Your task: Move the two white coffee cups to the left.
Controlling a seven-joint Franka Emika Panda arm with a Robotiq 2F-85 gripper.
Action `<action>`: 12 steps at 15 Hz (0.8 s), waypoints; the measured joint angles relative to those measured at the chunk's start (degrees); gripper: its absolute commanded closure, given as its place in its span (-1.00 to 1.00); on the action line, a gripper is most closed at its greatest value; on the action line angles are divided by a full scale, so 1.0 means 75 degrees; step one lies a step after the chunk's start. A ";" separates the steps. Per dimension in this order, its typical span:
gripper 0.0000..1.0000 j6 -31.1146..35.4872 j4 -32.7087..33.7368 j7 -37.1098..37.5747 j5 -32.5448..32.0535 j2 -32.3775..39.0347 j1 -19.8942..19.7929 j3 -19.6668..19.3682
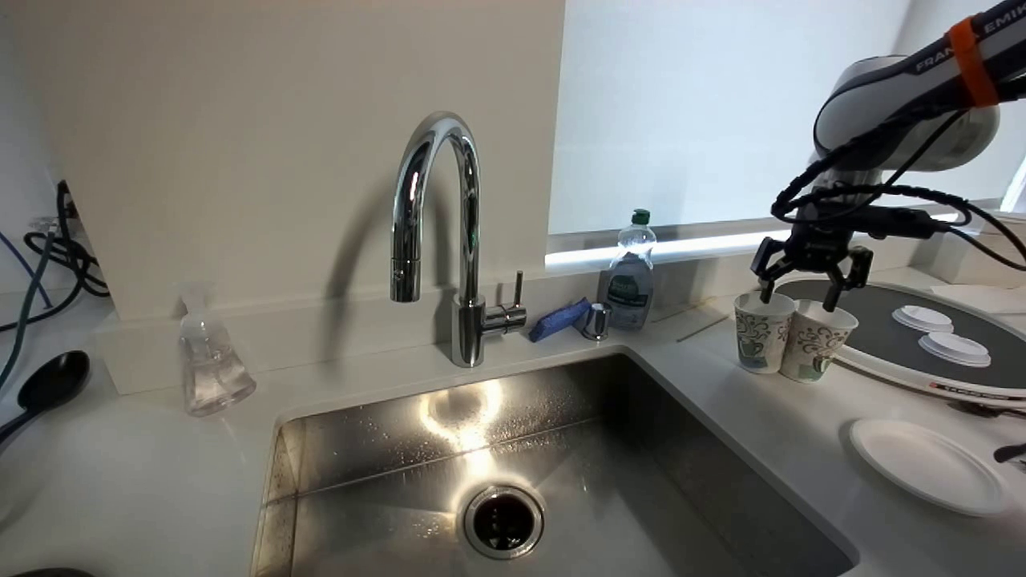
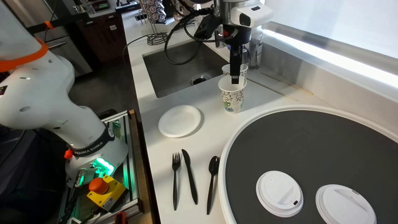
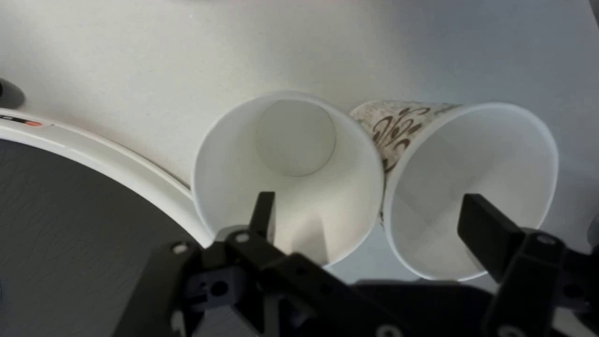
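Observation:
Two white paper cups with a printed swirl pattern stand side by side on the counter, touching or nearly so. In an exterior view, the cup by the sink (image 1: pixel 763 336) is left of the cup by the turntable (image 1: pixel 816 346). In another view, the near cup (image 2: pixel 232 96) partly hides the far cup (image 2: pixel 233 69). My gripper (image 1: pixel 799 303) points down over both cups, fingers apart. In the wrist view, the gripper (image 3: pixel 368 210) has one finger over or inside the mouth of the left cup (image 3: pixel 290 140) and the other at the right cup (image 3: pixel 486 168). Nothing is clamped.
The grey turntable (image 2: pixel 295 140) holds two white lids (image 2: pixel 279 193) beside the cups. A sink (image 1: pixel 609 465) with a tall faucet (image 1: pixel 469 240) lies on the other side. A white plate (image 2: pixel 179 121), black cutlery (image 2: pixel 189 177), sticks (image 2: pixel 273 90) and a soap bottle (image 1: pixel 629 288) are nearby.

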 measured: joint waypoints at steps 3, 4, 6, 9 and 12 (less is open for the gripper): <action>-1.00 0.0000 0.0019 0.0000 -0.0010 -0.0011 -0.0001 -0.0007; -1.00 0.0000 0.0023 0.0000 -0.0017 -0.0018 -0.0001 -0.0007; -1.00 0.0000 0.0027 0.0000 -0.0033 -0.0033 -0.0001 -0.0007; -1.00 0.0000 0.0042 0.0001 -0.0106 -0.0080 -0.0010 -0.0019; -1.00 -0.0003 0.0063 0.0009 -0.0222 -0.0237 -0.0057 -0.0064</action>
